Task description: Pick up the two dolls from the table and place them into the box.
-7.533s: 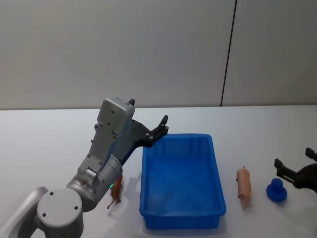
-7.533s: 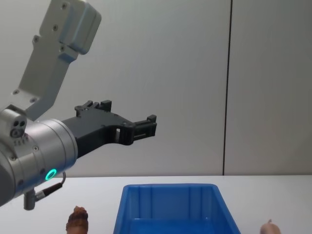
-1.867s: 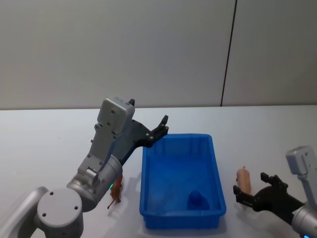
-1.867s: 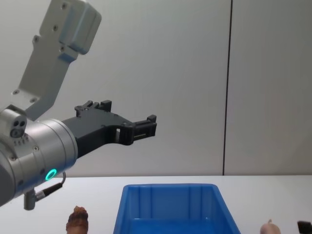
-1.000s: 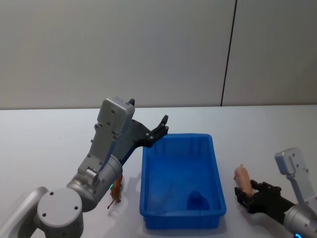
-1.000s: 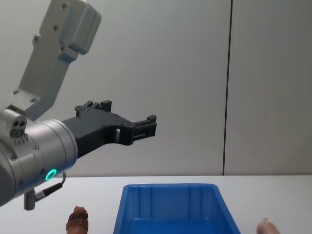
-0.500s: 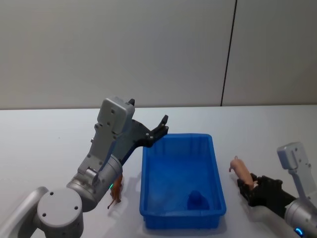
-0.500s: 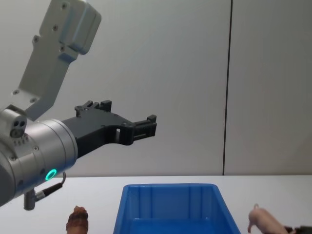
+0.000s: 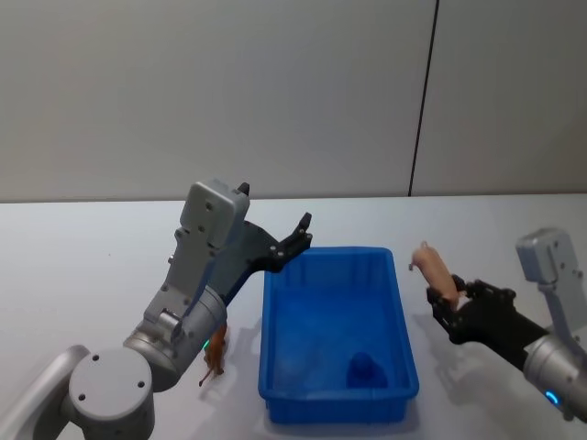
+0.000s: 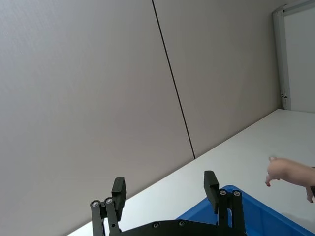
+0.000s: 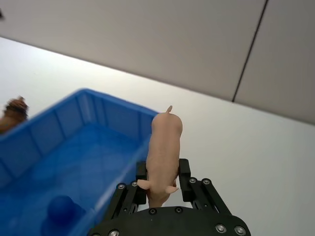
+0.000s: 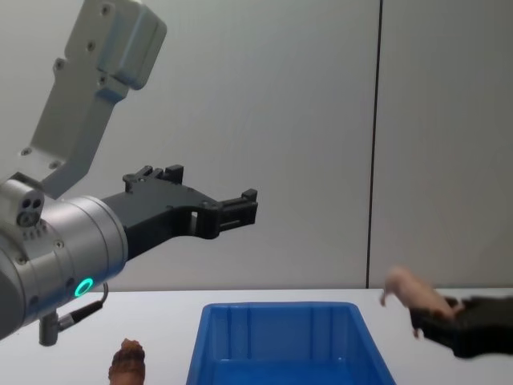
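My R gripper (image 9: 447,309) is clamped on the pink pig (image 9: 431,267), held above the table (image 9: 92,247) just right of the blue box (image 9: 267,316), high enough to clear its rim. L gripper (image 9: 299,235) hangs idle over the box's far-left corner, jaws apart. Brown doll (image 9: 215,357) sits on the table left of the box.

— Where is the pink pig (image 9: 433,269)?
— Up off the worktop (image 9: 73,275), gripped at one end by the right tool (image 9: 447,301). It tilts, its free end pointing up and away. It hangs just beside the right rim of the box (image 9: 335,410), higher than that rim.
— And the other doll?
— The brown doll (image 12: 128,362), lumpy and rough, stands on the worktop near the box's left wall, not touching it.
— The box itself?
— Bright blue, rectangular, thick-rimmed, ribbed inside, sitting flat and open-topped between the two dolls.
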Robot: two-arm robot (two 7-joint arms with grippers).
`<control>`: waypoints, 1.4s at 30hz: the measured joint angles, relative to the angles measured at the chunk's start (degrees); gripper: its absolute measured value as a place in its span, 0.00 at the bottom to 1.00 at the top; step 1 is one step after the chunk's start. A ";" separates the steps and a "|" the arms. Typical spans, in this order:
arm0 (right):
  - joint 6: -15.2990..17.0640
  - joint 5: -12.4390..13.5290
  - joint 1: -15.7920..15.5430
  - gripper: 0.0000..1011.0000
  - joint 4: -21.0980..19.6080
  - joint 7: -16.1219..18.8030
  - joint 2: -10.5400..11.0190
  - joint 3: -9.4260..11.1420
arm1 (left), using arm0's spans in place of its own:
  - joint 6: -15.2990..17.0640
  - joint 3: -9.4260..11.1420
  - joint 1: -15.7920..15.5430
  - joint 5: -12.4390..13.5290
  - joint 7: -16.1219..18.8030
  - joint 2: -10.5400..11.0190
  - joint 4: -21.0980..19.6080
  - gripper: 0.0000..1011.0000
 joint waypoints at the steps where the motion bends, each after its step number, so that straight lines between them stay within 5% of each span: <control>1: -0.06 0.00 0.07 0.36 -0.28 0.21 0.00 0.00 | 0.00 0.00 0.00 0.00 0.00 0.00 0.00 0.99; 16: 1.82 0.86 1.64 0.36 -4.30 7.58 -1.34 -1.49 | 0.00 0.00 0.00 0.00 0.00 0.00 0.00 0.99; 37: 5.65 1.66 1.49 0.99 -4.89 8.18 -2.58 -3.39 | 0.00 0.00 0.00 0.00 0.00 0.00 0.00 0.99; 42: 5.17 2.87 0.56 0.99 -5.62 7.19 -1.46 -2.66 | 0.00 0.00 0.00 0.00 0.00 0.00 0.00 0.99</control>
